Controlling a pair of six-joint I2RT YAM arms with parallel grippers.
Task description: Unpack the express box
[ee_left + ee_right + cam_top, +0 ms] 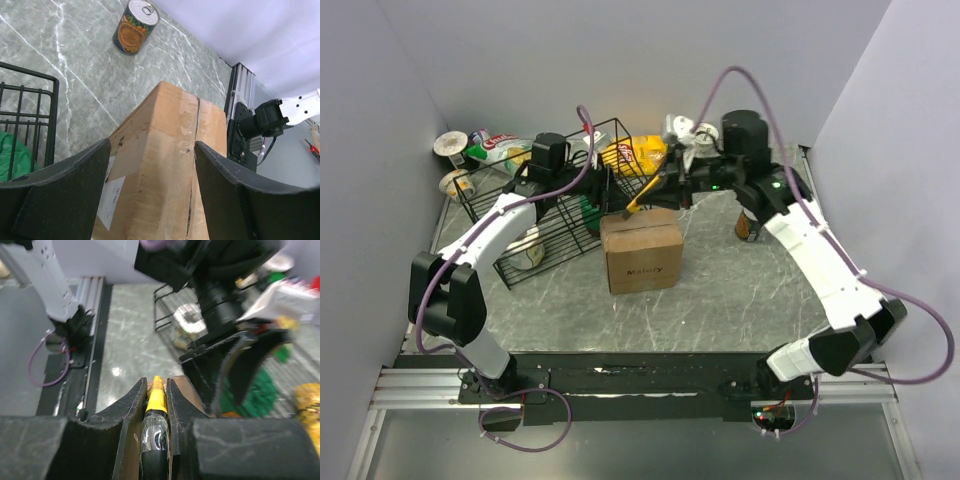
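The express box (pixel 642 252), a brown cardboard carton with a dark printed word on its front, stands mid-table. In the left wrist view the box (pixel 165 165) shows a taped seam and a white label. My left gripper (pixel 598 196) is open just above the box's far left corner, and its jaws (pixel 152 147) are in the air without touching it. My right gripper (pixel 667 180) is shut on a yellow and black cutter (pixel 642 198) whose tip is in the air above the box. In the right wrist view the cutter (pixel 156 402) sits between shut fingers (pixel 156 382).
A black wire basket (pixel 535 215) with green and white items stands left of the box, and also shows in the left wrist view (pixel 25 100). A yellow snack bag (pixel 635 155) lies behind. A tin can (pixel 748 225) stands right of the box (pixel 135 27). Packets and cups (pixel 485 150) sit far left.
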